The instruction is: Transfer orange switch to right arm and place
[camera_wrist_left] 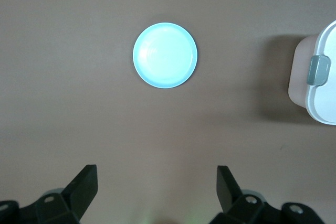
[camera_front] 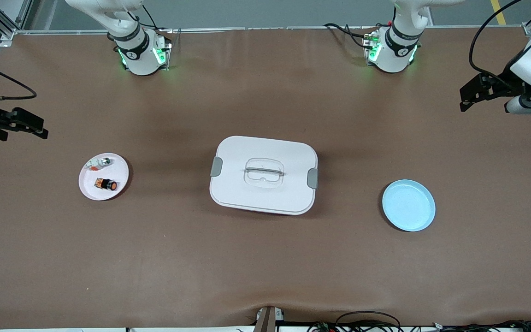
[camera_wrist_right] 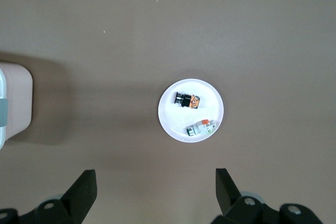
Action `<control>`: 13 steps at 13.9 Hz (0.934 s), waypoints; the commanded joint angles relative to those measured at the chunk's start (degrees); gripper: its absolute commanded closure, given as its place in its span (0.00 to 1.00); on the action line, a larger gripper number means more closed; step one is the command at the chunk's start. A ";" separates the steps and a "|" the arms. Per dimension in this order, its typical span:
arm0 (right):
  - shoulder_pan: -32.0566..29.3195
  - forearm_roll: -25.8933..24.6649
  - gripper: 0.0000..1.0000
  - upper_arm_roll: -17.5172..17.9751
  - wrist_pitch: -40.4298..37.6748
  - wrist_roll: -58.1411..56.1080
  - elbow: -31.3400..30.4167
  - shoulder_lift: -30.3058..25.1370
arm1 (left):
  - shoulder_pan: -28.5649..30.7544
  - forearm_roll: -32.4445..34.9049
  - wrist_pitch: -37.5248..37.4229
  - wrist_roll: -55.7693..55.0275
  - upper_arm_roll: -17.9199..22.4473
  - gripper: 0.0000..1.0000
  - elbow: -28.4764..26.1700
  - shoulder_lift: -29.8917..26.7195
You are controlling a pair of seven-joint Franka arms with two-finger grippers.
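The orange switch (camera_front: 106, 184), a tiny black body with a round orange cap, lies on its side on a small pink-white plate (camera_front: 89, 186) toward the right arm's end of the table. It also shows in the right wrist view (camera_wrist_right: 188, 99). My right gripper (camera_front: 30, 127) is open and empty, up over the table edge at that end, apart from the plate; its open fingers frame bare table in the right wrist view (camera_wrist_right: 156, 184). My left gripper (camera_front: 470, 94) is open and empty over the left arm's end of the table, also seen in its wrist view (camera_wrist_left: 157, 182).
A small silver-and-clear part (camera_front: 99, 162) lies on the same plate, farther from the front camera than the switch. A white lidded box (camera_front: 264, 175) with grey latches stands mid-table. An empty light-blue plate (camera_front: 408, 205) lies toward the left arm's end.
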 commanded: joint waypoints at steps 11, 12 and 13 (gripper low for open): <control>-0.74 0.01 0.00 1.08 -2.70 6.14 -1.36 -2.27 | 0.61 -0.13 1.13 1.36 -0.29 0.00 -2.18 -2.28; -0.74 0.61 0.00 1.08 -2.27 6.14 -2.24 -3.40 | 0.61 -0.13 1.13 1.36 -0.29 0.00 -2.00 -2.36; -0.91 1.93 0.00 0.99 -2.09 6.14 -2.68 -3.85 | 0.61 -0.21 1.30 1.36 -0.29 0.00 -1.83 -2.28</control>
